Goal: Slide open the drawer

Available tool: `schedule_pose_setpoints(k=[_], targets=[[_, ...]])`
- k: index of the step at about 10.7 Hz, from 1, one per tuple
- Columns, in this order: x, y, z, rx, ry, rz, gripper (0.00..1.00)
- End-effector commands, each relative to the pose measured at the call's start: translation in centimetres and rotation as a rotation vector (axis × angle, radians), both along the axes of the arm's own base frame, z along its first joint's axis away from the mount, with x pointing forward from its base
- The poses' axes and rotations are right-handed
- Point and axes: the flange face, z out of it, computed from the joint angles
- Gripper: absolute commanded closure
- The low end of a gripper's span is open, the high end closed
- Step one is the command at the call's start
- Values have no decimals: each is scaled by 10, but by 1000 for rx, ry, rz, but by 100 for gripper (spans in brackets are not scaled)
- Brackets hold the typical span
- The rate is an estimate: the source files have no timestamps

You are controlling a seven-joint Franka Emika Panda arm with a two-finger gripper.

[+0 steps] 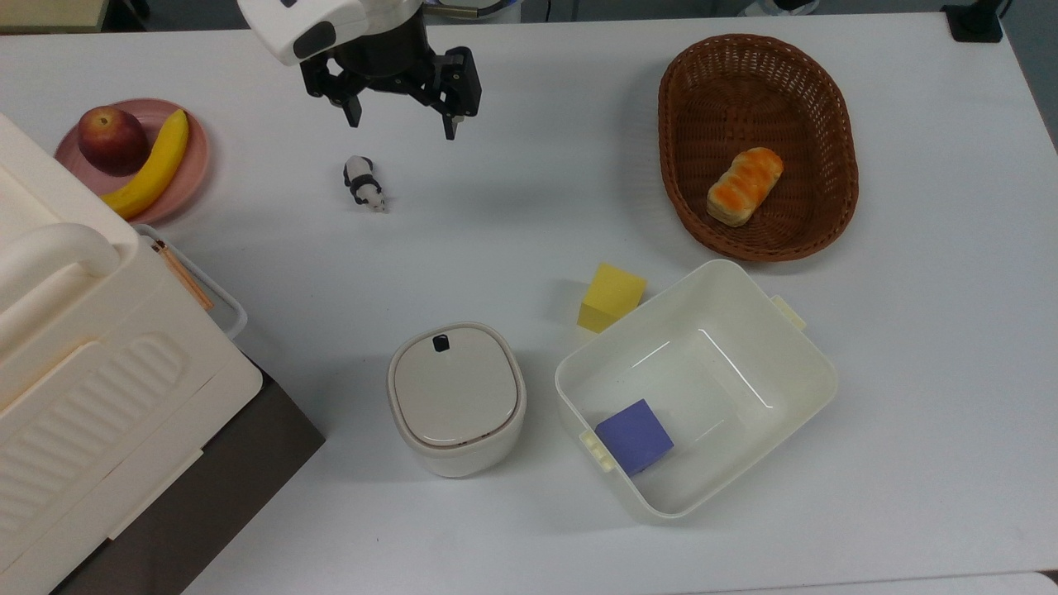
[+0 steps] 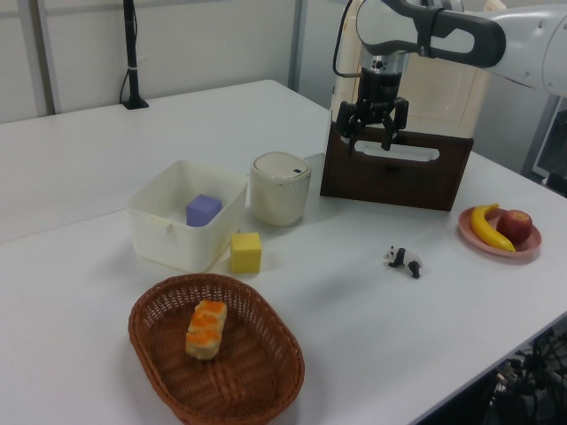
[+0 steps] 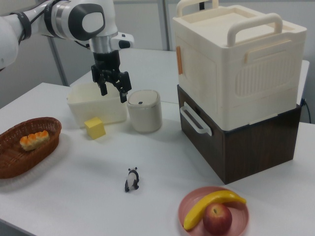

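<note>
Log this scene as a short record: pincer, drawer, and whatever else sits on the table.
pincer: open, empty, above the table near the panda figurine
drawer: shut, dark brown front, white loop handle, under the cream cabinet
plate: pink, holds an apple and a banana
basket: brown wicker, holds a bread roll
tub: white, holds a purple cube
yellow cube: on the table beside the tub
lidded container: cream, lid on

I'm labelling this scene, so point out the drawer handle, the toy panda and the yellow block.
drawer handle (image 3: 195,119), right view, middle of the white loop
toy panda (image 1: 363,183), top view, its body
yellow block (image 1: 611,297), top view, its top face
</note>
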Motion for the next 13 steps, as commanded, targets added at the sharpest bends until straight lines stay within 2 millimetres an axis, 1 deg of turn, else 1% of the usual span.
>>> schedule_pose_setpoints(k=[1,4,5,6,8,10,13], targets=[[-7,3,-6,-14,16,25,0],[-5,2,-6,-16,5,26,0],[0,-1,-3,-21,-39,24,0],[4,-5,-4,-53,-55,60,0],[5,-10,-15,-94,-31,188,0],[9,-30,-25,-105,-46,243,0],[30,-69,-62,-192,-71,403,0]])
